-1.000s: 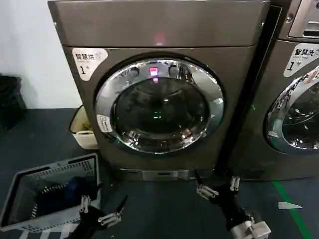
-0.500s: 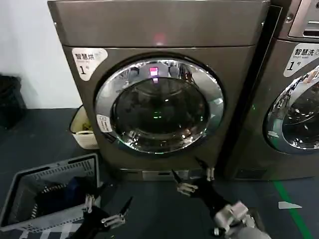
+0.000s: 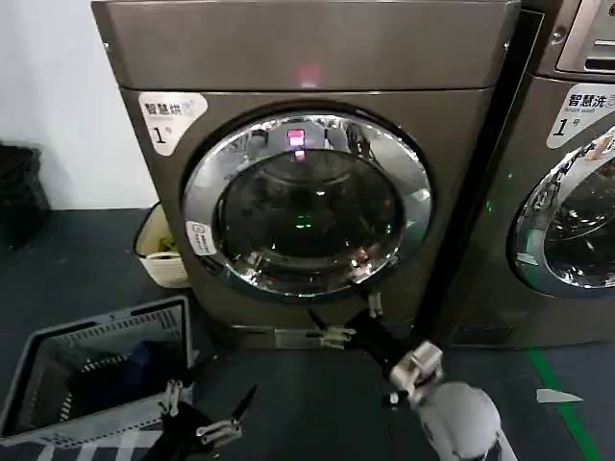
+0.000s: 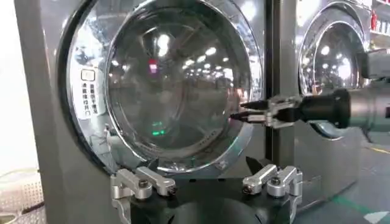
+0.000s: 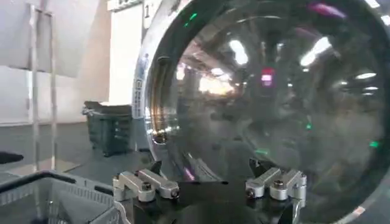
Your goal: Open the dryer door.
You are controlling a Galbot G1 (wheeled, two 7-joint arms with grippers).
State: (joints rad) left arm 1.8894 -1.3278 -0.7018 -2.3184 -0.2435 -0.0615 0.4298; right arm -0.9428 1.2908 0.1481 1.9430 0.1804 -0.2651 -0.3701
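Observation:
The dryer (image 3: 307, 58) stands straight ahead, dark bronze-grey, with a white "1" sticker at its upper left. The dryer door (image 3: 202, 192) sits flush and closed, its chrome ring around dark glass. My right gripper (image 3: 346, 320) is open just below the ring's lower right edge, one fingertip close to the chrome. From the left wrist the right gripper (image 4: 241, 111) shows in front of the door (image 4: 164, 79), beside its rim. From the right wrist the right gripper (image 5: 210, 173) faces the door glass (image 5: 274, 91). My left gripper (image 3: 207, 411) hangs low and open near the floor, also open (image 4: 204, 171) from its own wrist.
A grey plastic basket (image 3: 58, 338) with dark laundry sits on the floor at the left, near my left gripper. A cream bin (image 3: 154, 264) stands against the dryer's left side. The lighter grey machine (image 3: 567, 192) adjoins on the right. Green tape (image 3: 562, 403) marks the floor.
My right gripper has swung left and upward from the floor area to the door's lower right rim. The left gripper has barely moved. The door has stayed closed.

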